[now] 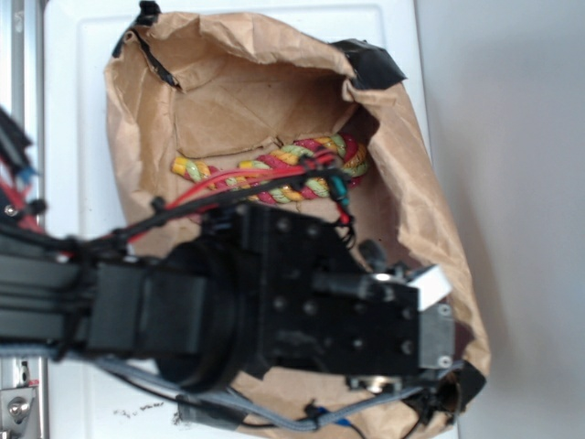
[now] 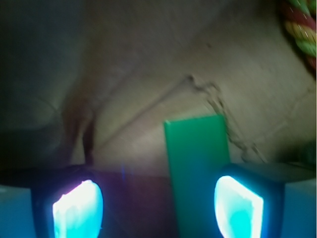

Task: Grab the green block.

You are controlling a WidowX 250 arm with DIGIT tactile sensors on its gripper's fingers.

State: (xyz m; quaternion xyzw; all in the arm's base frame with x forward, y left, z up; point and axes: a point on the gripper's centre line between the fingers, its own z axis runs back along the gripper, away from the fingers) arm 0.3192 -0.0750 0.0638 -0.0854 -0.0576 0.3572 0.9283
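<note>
In the wrist view the green block (image 2: 197, 163) is a flat plain green rectangle lying on the brown paper floor of the bag. It runs down between my two glowing fingers, much closer to the right fingertip (image 2: 237, 207) than to the left. My gripper (image 2: 158, 208) is open, with a wide gap left of the block and nothing clamped. In the exterior view the black arm and gripper body (image 1: 366, 311) reach into the bag from the left and hide the green block.
The brown paper bag (image 1: 430, 183) surrounds the gripper, with black tape at its corners and raised crumpled walls. A red, yellow and pale-green twisted rope (image 1: 274, 174) lies at the bag's far side; its end shows at top right (image 2: 302, 29) in the wrist view.
</note>
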